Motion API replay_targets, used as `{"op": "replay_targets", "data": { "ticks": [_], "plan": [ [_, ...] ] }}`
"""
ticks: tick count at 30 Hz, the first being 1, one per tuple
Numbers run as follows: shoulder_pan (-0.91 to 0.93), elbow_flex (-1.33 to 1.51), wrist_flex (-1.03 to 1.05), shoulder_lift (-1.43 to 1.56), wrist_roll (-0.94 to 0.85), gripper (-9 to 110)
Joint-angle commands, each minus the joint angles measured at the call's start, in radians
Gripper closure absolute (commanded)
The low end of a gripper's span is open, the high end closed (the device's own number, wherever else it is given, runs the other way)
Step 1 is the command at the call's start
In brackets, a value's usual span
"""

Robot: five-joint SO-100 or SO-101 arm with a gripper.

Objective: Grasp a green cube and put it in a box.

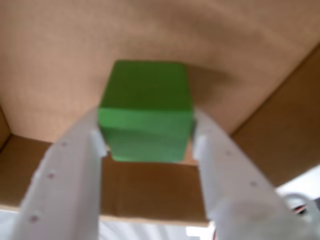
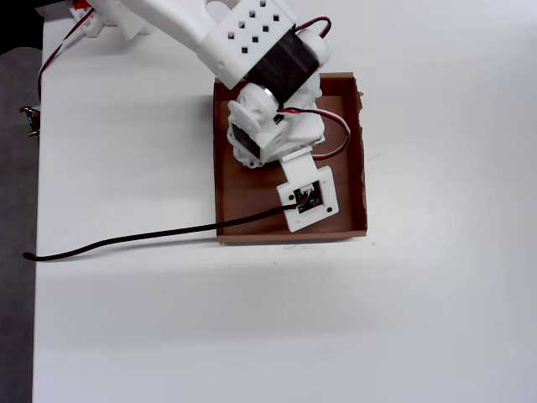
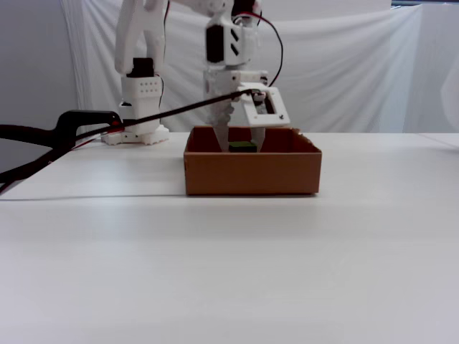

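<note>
White gripper (image 1: 146,137) fingers (image 1: 75,160) stood on either side of the green cube (image 1: 146,117) in the wrist view, each pressed against a flank of it, so the jaws were closed on the cube at about its own width. Behind the cube spread the brown floor of the box (image 1: 60,55), with a cardboard wall rising along the right edge and a lower one crossing beneath the fingers. The cube's shadow fell on the floor just to its right.

From the overhead view the arm (image 2: 260,67) reached down over the box (image 2: 359,159) and hid the cube and the fingertips altogether; a black cable (image 2: 126,239) trailed left from the wrist camera across the white table (image 2: 436,319).

From the fixed view the gripper (image 3: 242,146) pointed straight down into the box (image 3: 251,172), and a sliver of the cube (image 3: 242,146) showed just above the near wall, between the fingers. Whether the cube touched the floor could not be told.
</note>
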Motion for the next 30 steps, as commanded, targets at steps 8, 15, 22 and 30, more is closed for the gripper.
{"op": "replay_targets", "data": {
  "ticks": [8,15,22,30],
  "plan": [
    [-0.018,-0.097,-0.002,-0.044,0.014,88],
    [-0.015,-0.089,-0.002,-0.031,0.014,81],
    [0.04,-0.054,0.006,0.101,0.014,80],
    [0.192,-0.005,0.095,0.403,0.014,80]
  ]
}}
